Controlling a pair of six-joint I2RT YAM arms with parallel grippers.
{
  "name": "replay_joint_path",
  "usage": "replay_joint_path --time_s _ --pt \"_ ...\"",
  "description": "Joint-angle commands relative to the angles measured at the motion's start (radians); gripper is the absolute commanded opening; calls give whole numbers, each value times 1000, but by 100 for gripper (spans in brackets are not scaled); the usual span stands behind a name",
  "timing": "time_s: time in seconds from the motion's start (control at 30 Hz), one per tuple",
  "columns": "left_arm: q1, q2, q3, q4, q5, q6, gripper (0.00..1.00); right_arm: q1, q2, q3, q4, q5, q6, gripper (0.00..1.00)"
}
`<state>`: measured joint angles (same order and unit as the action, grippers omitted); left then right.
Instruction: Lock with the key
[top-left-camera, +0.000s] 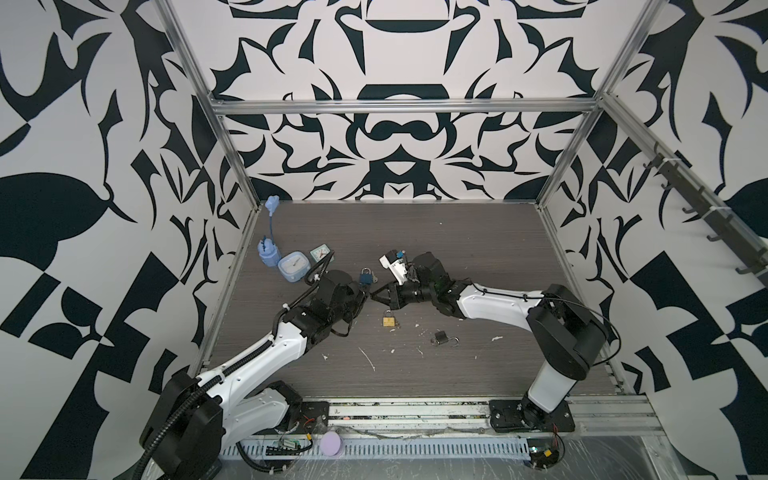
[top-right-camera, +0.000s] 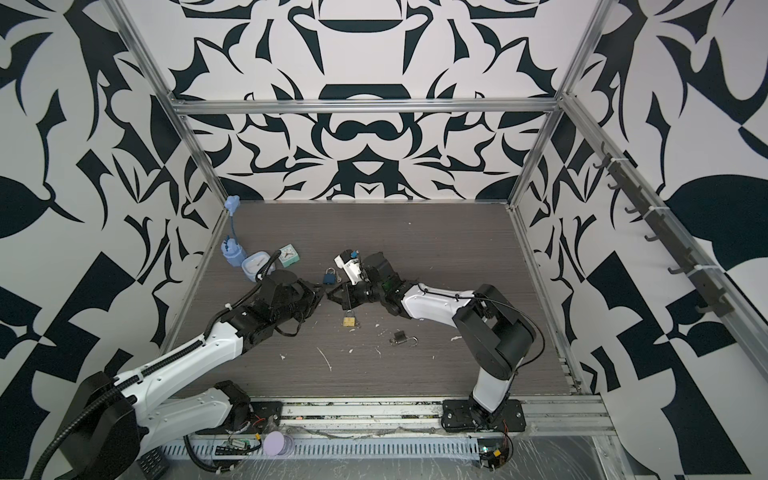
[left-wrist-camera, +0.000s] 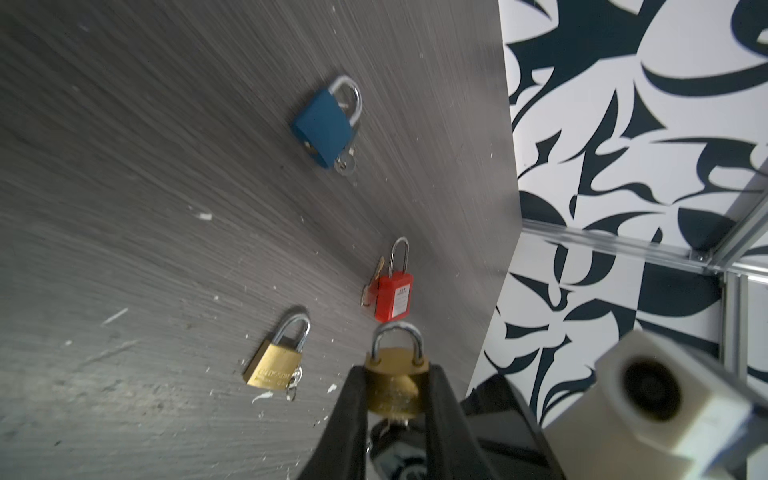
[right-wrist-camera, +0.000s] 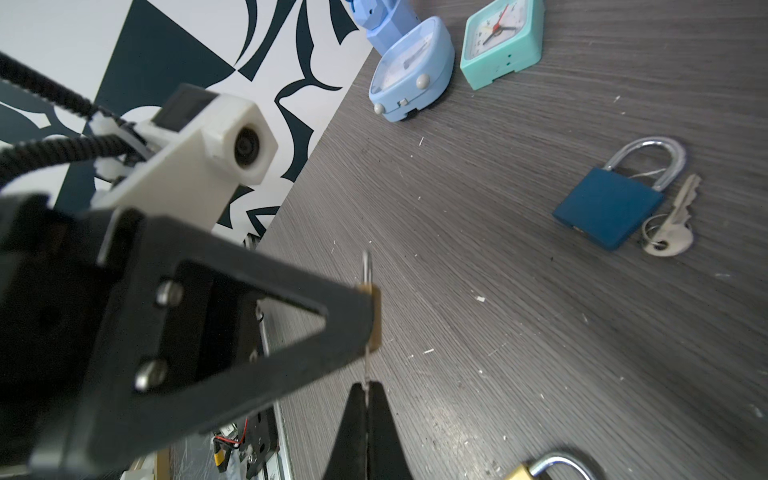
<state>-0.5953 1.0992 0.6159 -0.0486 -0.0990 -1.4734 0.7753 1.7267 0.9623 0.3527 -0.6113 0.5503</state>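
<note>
So the brass padlock (left-wrist-camera: 395, 374) isn't lying on the desk (left-wrist-camera: 166, 166) at all. It's up in the air a bit left of centre in both top views, right where the two arms meet nose to nose. In the left wrist view, bottom centre of the frame, the left jaws are clamped on the lock's body from both sides. The shackle points up-frame and looks seated on both legs, as far as I can tell. The right jaws are pressed together on the key (right-wrist-camera: 366, 368), which sticks out of the lock's underside. In the right wrist view it's a thin sliver at lower centre, with the lock edge-on directly above it. That's the bit that matters imo: key, body and shackle all sit on one straight line running into the right jaws. So the turn should be a plain wrist roll around that line, with the left arm just bracing. Any sideways drift probably bends the key or twists the lock in its grip. The blue padlock (right-wrist-camera: 609, 208) sits well apart on the desk.
</note>
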Motion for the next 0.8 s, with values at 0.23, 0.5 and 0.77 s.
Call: replay_joint_path --time_s 0.23,0.5,0.77 --pt "148 -15 162 -128 -93 197 0 1 -163 -124 -69 18 -8 0" --pt "49 388 663 -352 -61 648 0 -274 -361 -154 -320 106 3 0" --pt "-154 886 1192 -565 -77 849 0 -551 -459 -213 -489 146 8 0"
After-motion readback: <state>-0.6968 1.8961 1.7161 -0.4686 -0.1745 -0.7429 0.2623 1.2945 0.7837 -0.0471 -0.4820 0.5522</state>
